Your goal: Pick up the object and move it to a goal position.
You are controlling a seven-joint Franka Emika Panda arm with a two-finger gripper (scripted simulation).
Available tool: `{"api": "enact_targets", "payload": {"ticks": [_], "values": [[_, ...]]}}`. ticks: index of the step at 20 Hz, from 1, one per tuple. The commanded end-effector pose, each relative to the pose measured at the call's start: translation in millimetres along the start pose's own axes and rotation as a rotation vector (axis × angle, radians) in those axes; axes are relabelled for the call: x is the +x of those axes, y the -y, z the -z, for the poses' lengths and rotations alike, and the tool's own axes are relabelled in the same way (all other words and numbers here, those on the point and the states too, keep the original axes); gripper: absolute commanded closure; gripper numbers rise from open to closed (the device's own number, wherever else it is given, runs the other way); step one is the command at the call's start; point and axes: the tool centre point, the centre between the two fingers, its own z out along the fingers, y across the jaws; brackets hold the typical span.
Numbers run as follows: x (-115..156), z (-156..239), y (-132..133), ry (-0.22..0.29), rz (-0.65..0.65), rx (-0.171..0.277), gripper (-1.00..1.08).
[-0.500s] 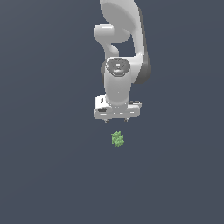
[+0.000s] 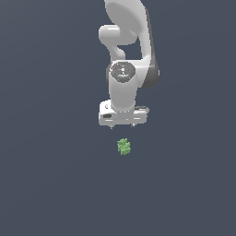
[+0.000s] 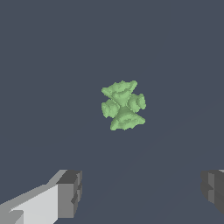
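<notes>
The object is a small bright-green lumpy block lying on the dark grey floor. In the exterior view it sits just below my white gripper, which hangs above it and does not touch it. In the wrist view the object lies ahead of the gripper, apart from it. The two grey fingertips stand wide apart with nothing between them, so the gripper is open and empty.
A flat dark grey surface spreads all around the object. The white arm rises behind the gripper in the exterior view. No other objects show.
The arm and the green object look much the same as half a second ago; the gripper seems no nearer the object.
</notes>
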Motion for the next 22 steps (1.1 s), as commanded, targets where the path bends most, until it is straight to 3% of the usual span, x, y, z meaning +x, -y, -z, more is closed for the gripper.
{"api": "enact_targets", "payload": {"ticks": [1, 9, 22], "values": [[-1.3, 0.4, 0.0, 0.004, -0.002, 0.004, -0.92], [8.1, -7.6, 0.4, -0.006, 0.034, -0.005, -0.92], [49.4, -49.9, 4.2, -0.048, 0.208, -0.035, -0.92]]}}
